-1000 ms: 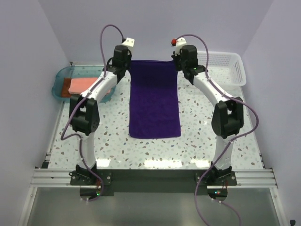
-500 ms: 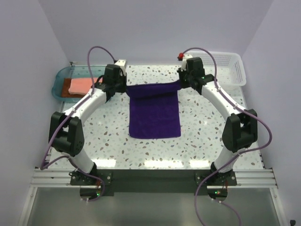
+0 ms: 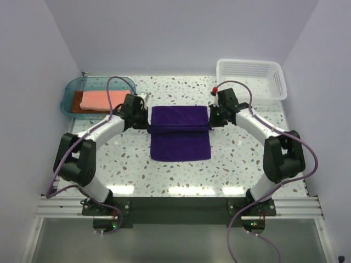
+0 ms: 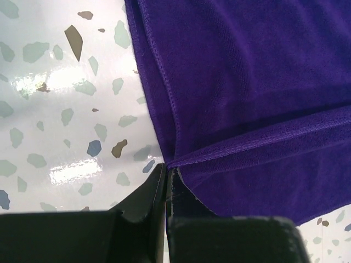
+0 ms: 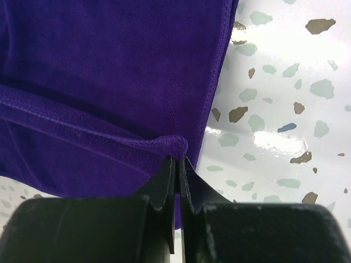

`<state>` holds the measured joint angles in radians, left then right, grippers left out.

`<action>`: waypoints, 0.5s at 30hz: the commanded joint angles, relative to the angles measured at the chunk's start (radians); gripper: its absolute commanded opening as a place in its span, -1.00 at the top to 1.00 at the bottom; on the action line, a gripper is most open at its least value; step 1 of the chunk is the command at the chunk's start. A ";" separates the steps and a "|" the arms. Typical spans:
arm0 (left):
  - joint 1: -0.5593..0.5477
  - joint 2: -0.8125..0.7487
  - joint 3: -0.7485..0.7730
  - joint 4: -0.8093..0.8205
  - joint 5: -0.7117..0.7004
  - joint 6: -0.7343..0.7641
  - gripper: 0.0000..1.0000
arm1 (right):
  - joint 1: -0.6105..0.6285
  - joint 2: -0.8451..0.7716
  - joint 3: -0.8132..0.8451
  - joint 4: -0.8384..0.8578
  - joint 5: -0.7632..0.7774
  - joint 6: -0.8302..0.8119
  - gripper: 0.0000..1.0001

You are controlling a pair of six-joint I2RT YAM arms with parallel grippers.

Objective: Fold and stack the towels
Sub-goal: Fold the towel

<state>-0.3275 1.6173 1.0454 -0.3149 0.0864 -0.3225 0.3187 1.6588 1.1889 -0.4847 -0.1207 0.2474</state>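
While clamped on the purple towel (image 3: 180, 143), left pincer (image 3: 148, 125) at the cloth's left edge, right pincer (image 3: 210, 123) at its right edge, level with each other across it. Towel mid-surface (image 3: 131, 159), between the two arms. Far portion doubled over toward the near side; upper layer ending in a hemmed ridge running left to right from one pincer to the other. Single layer flat on the surface from that ridge to the near edge.

Left wrist view: fingers (image 4: 145, 197) pressed together, corner of the hem caught between the tips. Folded layer spreading off on one side, bare speckled surface on the other.

Right wrist view: much the same, mirrored. Fingers (image 5: 162, 189) closed tight on a small bunched corner of hem.

Cannot tell whether the gripped hem touches the layer beneath or sits just above it.

Far left: teal tray (image 3: 67, 96) with salmon pink towel (image 3: 98, 99) lying flat on rust brown towel (image 3: 77, 105), only a margin of brown showing. Both well apart from either pincer.

Far right corner: white mesh basket (image 3: 249, 68), beyond the right wrist, not touching the purple towel.
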 commanded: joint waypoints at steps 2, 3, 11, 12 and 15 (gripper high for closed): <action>0.012 -0.019 0.071 -0.058 -0.073 0.036 1.00 | -0.024 -0.050 0.032 -0.009 0.039 0.017 1.00; 0.013 -0.025 0.082 -0.070 -0.083 0.039 1.00 | -0.023 -0.059 0.053 -0.017 0.044 0.012 1.00; 0.004 -0.108 0.117 -0.138 -0.083 0.045 1.00 | -0.024 -0.136 0.068 -0.095 0.030 0.024 1.00; 0.001 -0.115 0.114 -0.153 -0.080 0.045 1.00 | -0.024 -0.149 0.049 -0.101 0.012 0.029 1.00; -0.016 -0.140 0.064 -0.168 -0.066 0.042 1.00 | -0.023 -0.208 -0.032 -0.083 -0.010 0.062 1.00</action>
<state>-0.3397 1.5230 1.1275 -0.4259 0.0647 -0.3103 0.3138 1.5280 1.2121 -0.5285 -0.1360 0.2787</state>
